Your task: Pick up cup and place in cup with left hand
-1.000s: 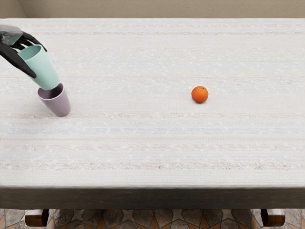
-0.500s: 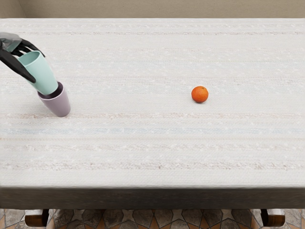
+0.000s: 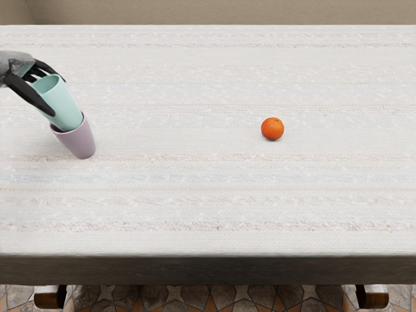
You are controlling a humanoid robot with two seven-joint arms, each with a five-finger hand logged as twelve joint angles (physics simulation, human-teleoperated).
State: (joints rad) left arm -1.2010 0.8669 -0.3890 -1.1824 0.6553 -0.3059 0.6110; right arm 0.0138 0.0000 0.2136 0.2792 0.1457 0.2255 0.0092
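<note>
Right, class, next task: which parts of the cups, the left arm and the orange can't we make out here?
- Head view: base of the pale mint-green cup, hidden by the wall of the tapered mauve cup.
- Head view: mauve cup's inner floor, hidden by its wall and the green cup.
- Head view: arm behind the left robot hand, cut off by the left edge.
- Head view: underside of the round orange fruit, hidden by its own body.

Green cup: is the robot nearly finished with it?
Getting close, I think. Done: the green cup has its bottom end inside the purple cup. In hand: the left hand grips the green cup. Left: much of it sticks out on top, so it probably must go deeper, then be let go.
</note>
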